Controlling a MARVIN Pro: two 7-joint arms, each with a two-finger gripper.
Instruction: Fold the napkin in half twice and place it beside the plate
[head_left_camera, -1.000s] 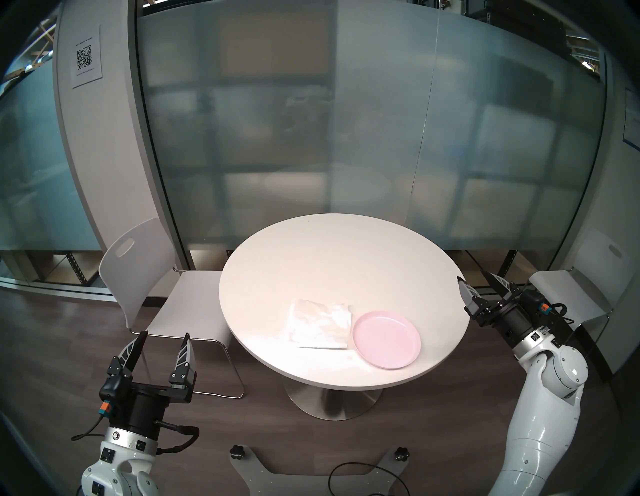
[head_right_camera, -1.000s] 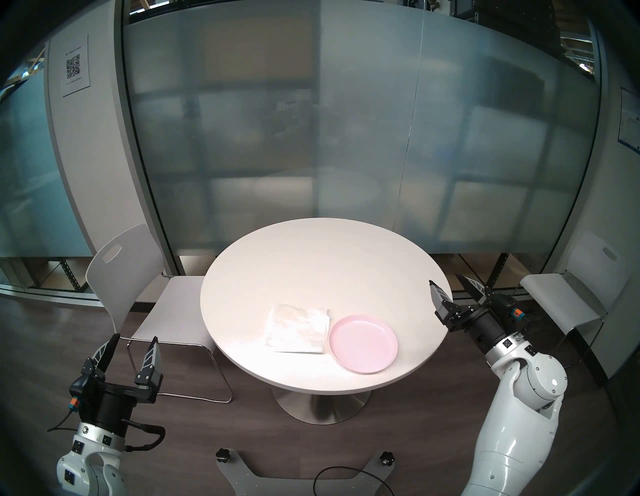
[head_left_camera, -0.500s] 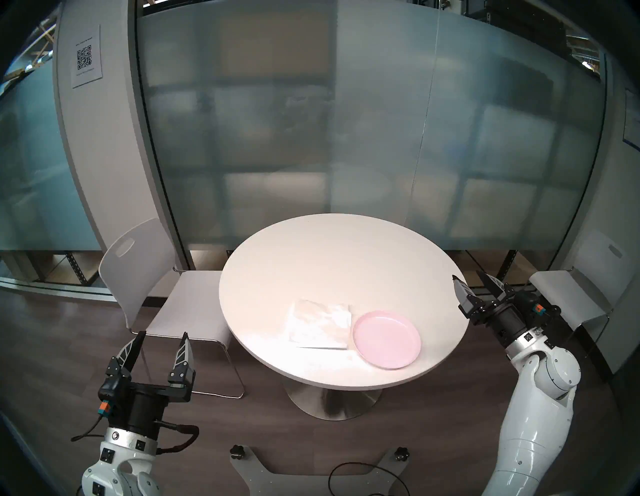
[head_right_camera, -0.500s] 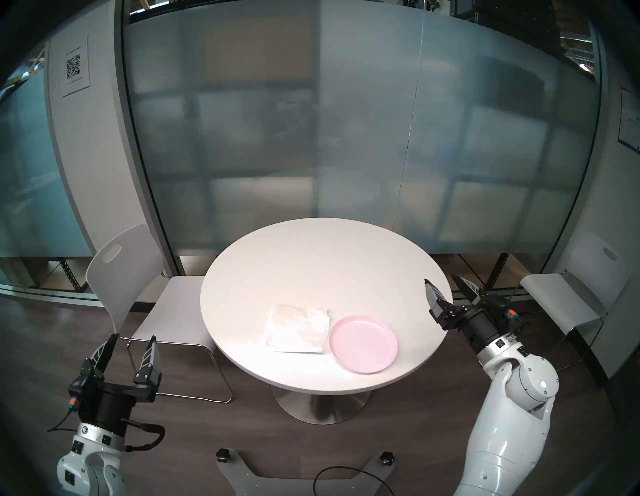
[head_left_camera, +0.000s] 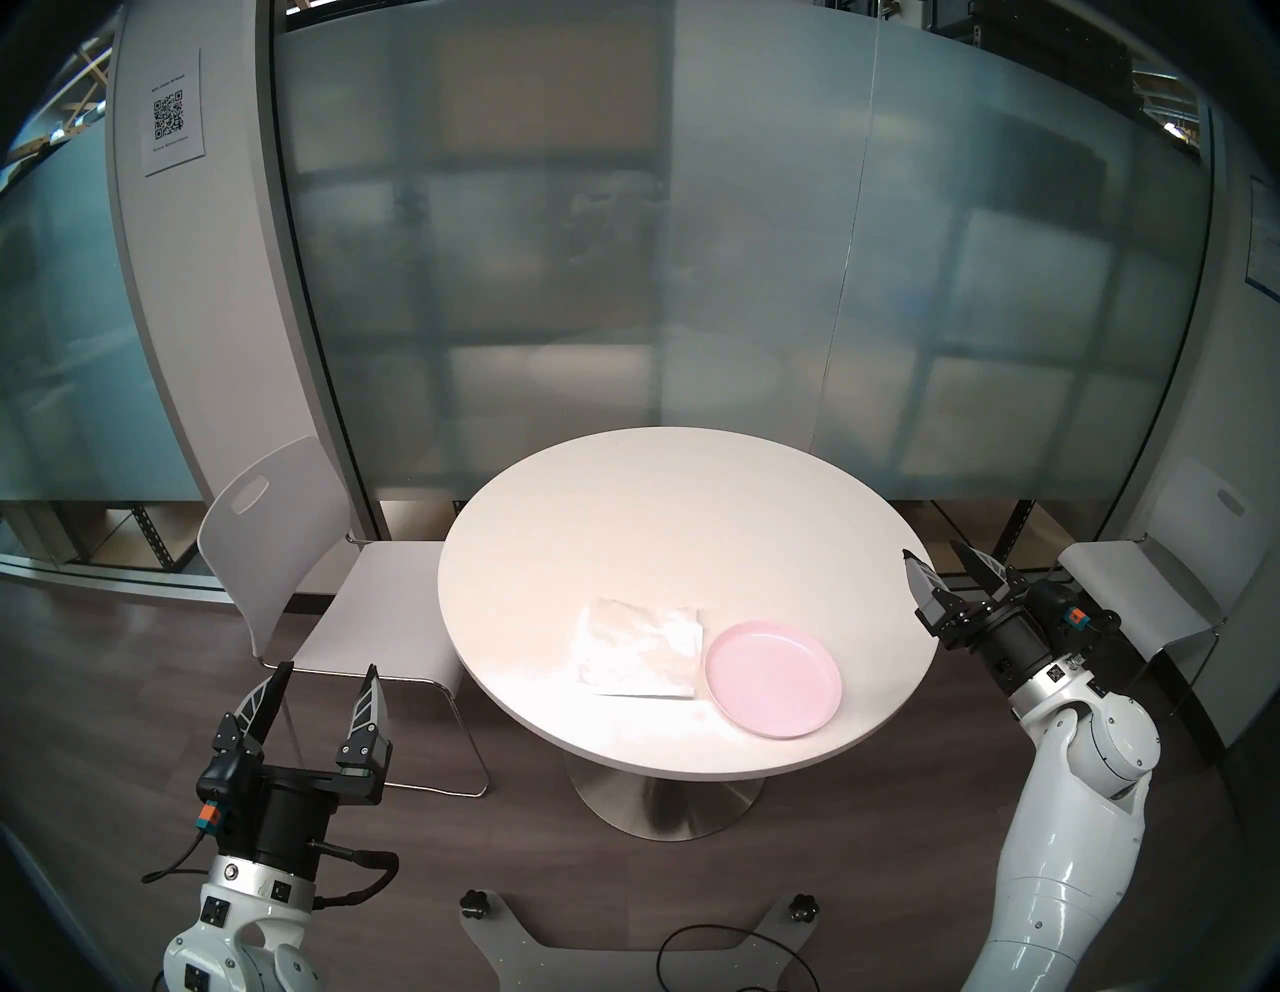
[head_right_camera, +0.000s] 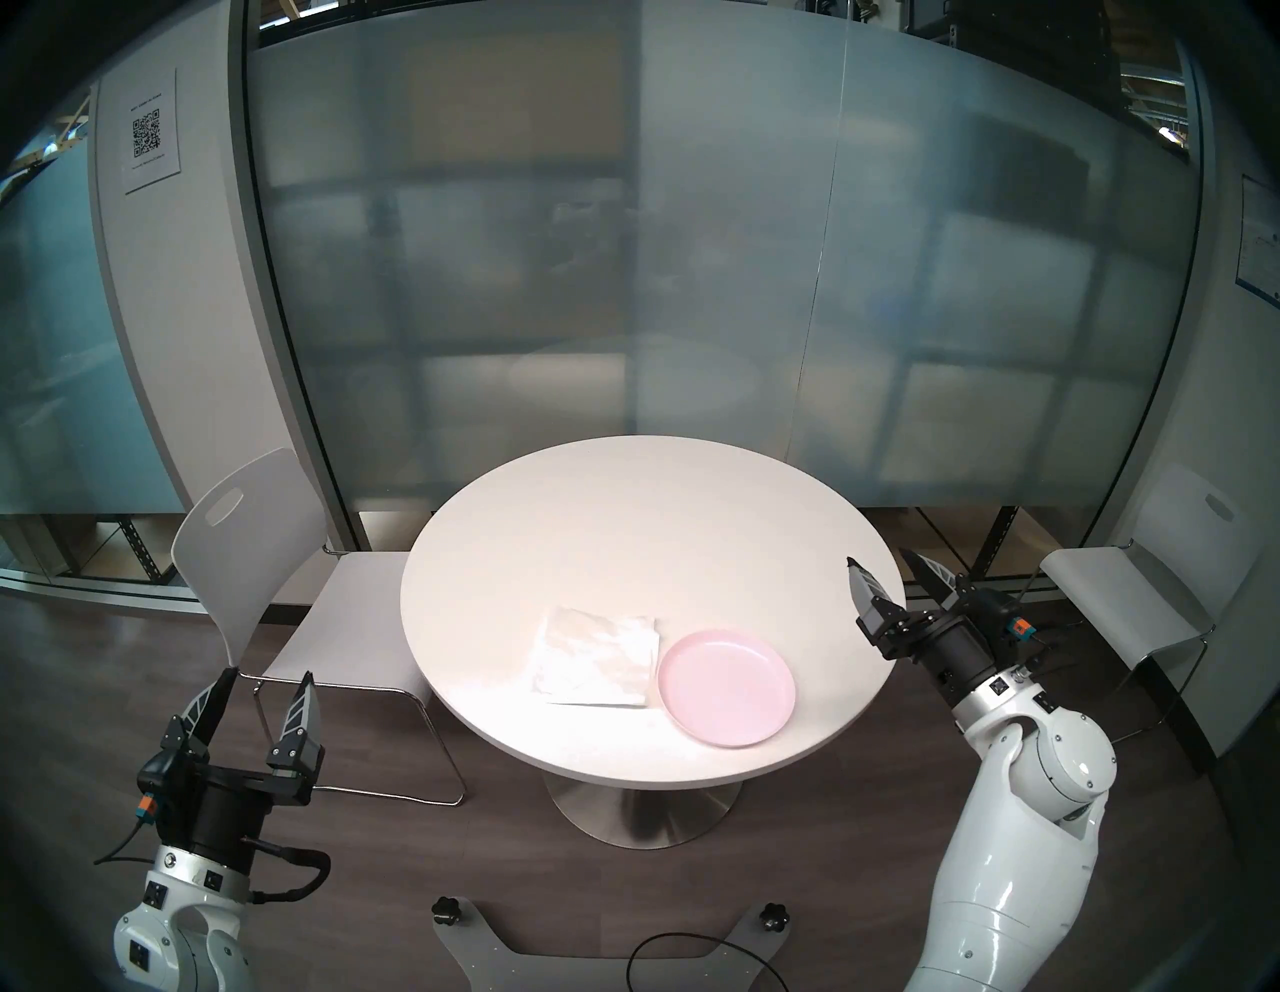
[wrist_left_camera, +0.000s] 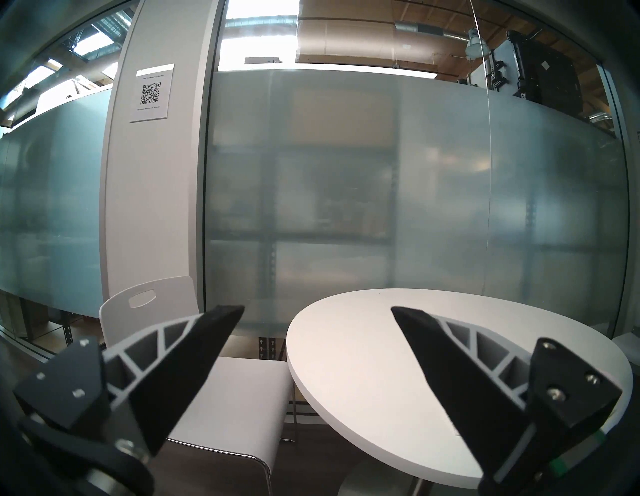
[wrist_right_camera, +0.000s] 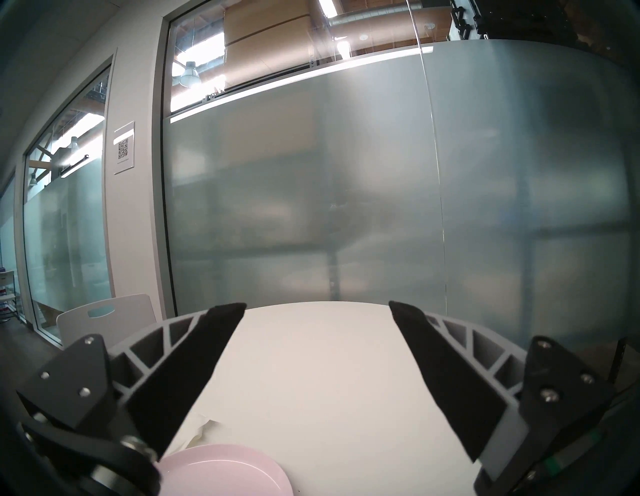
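A crinkled white napkin (head_left_camera: 641, 649) (head_right_camera: 596, 657) lies flat near the front of the round white table (head_left_camera: 658, 526), its right edge touching the pale pink plate (head_left_camera: 773, 679) (head_right_camera: 726, 687). In the right wrist view the plate (wrist_right_camera: 225, 471) and a bit of the napkin (wrist_right_camera: 199, 427) show at the bottom left. My right gripper (head_left_camera: 931, 551) (head_right_camera: 876, 560) (wrist_right_camera: 317, 306) hovers open and empty at the table's right edge. My left gripper (head_left_camera: 329, 666) (head_right_camera: 270, 673) (wrist_left_camera: 317, 310) stands open and empty, low and left of the table.
A white chair (head_left_camera: 291, 547) stands at the table's left, close to my left gripper. Another white chair (head_left_camera: 1136, 589) sits behind my right arm. A frosted glass wall (head_left_camera: 692, 277) runs behind the table. A cable (head_left_camera: 727, 956) lies on the floor by my base.
My right arm has shifted a little to the left and toward the table edge, gripper still open. The left arm, napkin and plate have not moved.
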